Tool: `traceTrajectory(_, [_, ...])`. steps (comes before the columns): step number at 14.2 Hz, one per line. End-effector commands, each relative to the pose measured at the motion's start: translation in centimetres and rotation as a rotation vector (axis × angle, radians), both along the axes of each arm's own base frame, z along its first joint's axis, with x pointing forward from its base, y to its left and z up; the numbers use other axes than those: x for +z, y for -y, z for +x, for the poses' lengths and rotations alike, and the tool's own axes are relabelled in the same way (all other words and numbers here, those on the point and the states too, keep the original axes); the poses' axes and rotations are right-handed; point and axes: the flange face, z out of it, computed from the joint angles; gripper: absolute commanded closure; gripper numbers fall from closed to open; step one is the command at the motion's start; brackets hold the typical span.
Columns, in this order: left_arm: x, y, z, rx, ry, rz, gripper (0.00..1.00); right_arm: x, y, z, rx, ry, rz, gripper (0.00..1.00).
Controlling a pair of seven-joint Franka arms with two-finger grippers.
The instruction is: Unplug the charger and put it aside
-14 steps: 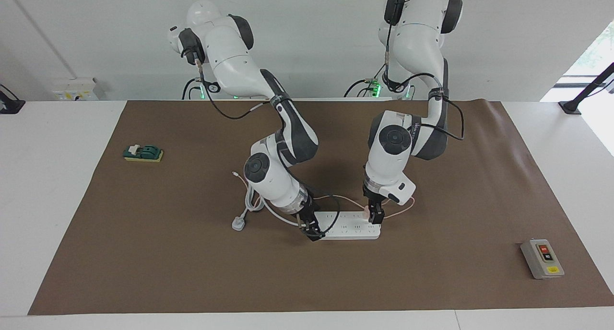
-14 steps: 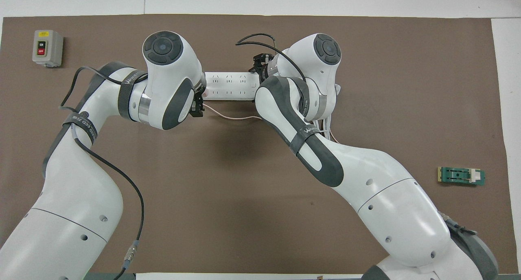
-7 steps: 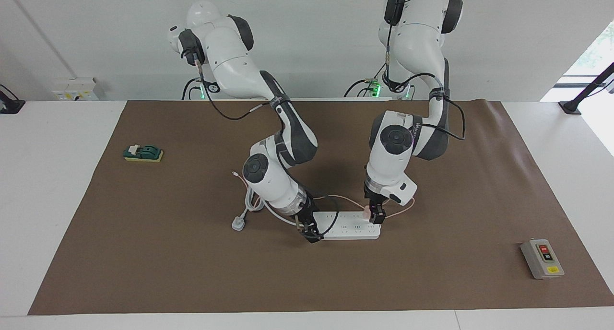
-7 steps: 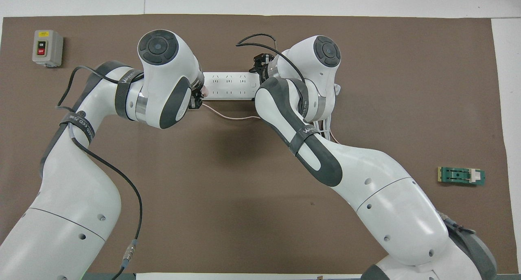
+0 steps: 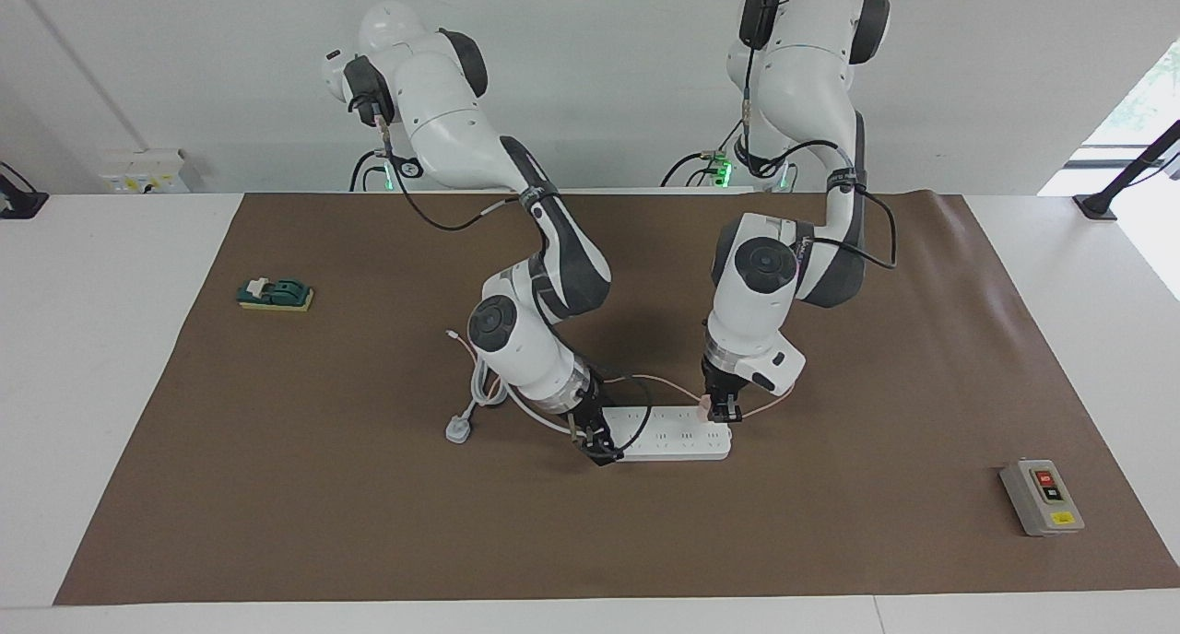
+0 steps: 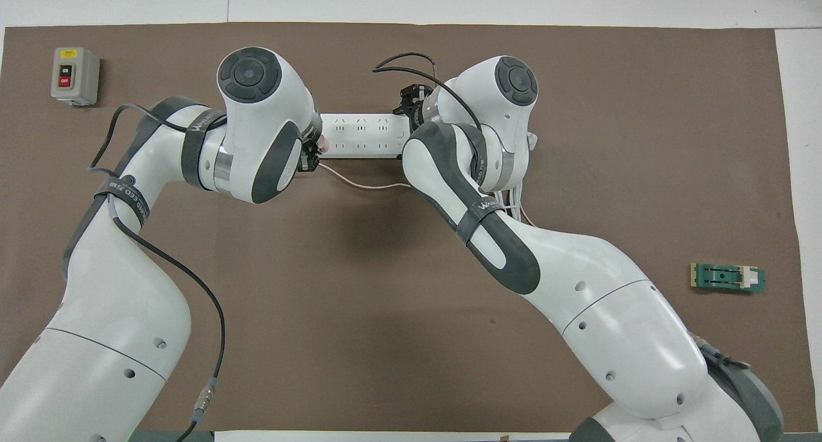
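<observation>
The charger [image 5: 706,403] is a small pale pink cube on the white power strip [image 5: 673,438], at the strip's end toward the left arm's end of the table. Its thin pink cable [image 5: 645,379] runs along the mat on the side of the strip nearer to the robots. My left gripper [image 5: 723,414] points down, shut on the charger. In the overhead view the left arm hides most of the charger [image 6: 323,147], and only a pink edge shows beside the strip [image 6: 363,133]. My right gripper [image 5: 597,447] rests on the strip's other end.
A white plug [image 5: 458,428] with a thick white cord lies beside the strip toward the right arm's end. A green switch on a yellow base [image 5: 275,295] sits farther that way. A grey button box [image 5: 1042,496] stands toward the left arm's end.
My left gripper has closed on the charger and its fingertips have come down slightly. The right arm has hardly moved.
</observation>
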Motion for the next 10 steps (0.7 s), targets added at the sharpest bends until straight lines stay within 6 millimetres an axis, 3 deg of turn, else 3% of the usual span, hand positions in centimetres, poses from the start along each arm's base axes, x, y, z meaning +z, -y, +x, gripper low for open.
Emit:
traceTrajectory(1, [-1.17, 0.12, 0.12, 0.000, 0.047, -0.008, 0.95, -0.50, 0.55, 0.44, -0.012, 0.020, 0.015, 0.97])
traceTrajectory(10, [-1.33, 0.22, -0.10, -0.008, 0.034, 0.005, 0.95, -0.49, 0.85, 0.59, -0.020, 0.017, 0.026, 0.97])
